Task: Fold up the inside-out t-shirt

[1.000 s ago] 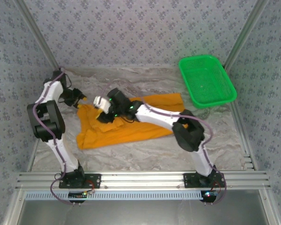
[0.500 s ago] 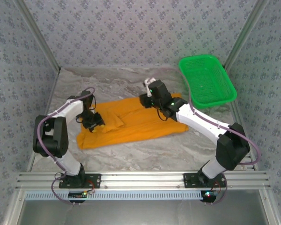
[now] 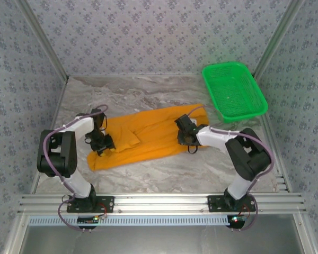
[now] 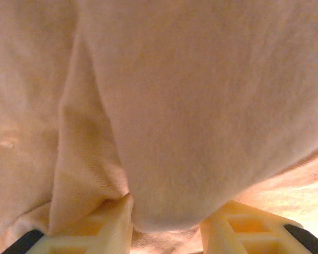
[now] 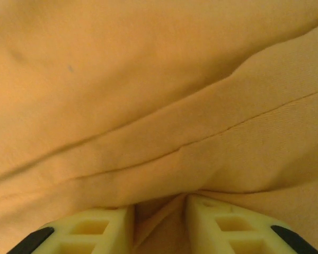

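My left claw (image 4: pixel 167 225) is part open over a thick fold at the t-shirt's (image 3: pixel 148 136) near-left end. My right claw (image 5: pixel 160 214) is part open over a thinner pleat at its near-right edge. The shirt lies spread across the middle of the desk (image 3: pixel 164 169). To fold well, I judge both claws should lift together, keeping the edge taut and level. At the far right, the green basket (image 3: pixel 234 92) looks empty.

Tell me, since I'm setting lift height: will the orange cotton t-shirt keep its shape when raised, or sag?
Probably sag: the orange cotton t-shirt lies creased and bunches inside the left gripper. Its thin, flat-lying layers suggest it is light. It is likely not slippery, since it is cotton.
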`<control>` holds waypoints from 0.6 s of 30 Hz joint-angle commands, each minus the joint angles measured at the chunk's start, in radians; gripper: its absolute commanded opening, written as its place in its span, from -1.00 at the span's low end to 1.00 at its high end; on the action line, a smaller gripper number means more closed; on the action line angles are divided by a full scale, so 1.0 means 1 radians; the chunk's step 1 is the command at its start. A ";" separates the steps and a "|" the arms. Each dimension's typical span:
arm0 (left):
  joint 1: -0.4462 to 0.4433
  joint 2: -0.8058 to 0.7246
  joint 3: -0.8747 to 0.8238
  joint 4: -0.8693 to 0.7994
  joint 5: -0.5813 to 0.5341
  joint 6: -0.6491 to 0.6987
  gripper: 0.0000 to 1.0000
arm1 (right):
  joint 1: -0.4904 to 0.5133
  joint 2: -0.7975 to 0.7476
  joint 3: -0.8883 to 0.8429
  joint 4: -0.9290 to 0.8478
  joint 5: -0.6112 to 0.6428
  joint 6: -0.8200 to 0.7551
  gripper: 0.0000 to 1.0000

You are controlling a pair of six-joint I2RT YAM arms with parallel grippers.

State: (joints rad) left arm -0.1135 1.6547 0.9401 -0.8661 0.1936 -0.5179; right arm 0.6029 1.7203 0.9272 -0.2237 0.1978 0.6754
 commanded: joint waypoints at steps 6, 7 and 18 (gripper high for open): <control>-0.108 -0.135 -0.137 0.051 0.085 -0.203 -0.24 | -0.068 0.348 0.333 0.265 -0.061 -0.167 -0.31; -0.140 -0.130 -0.139 0.061 0.107 -0.220 -0.24 | -0.073 0.392 0.386 0.282 -0.098 -0.199 -0.28; -0.593 0.045 0.089 0.312 0.250 -0.443 -0.21 | -0.142 0.554 0.841 -0.016 -0.316 -0.065 0.09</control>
State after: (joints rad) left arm -0.6418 1.6592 0.9482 -0.6682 0.3584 -0.8799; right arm 0.4843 2.3314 1.7554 -0.1173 -0.0509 0.5747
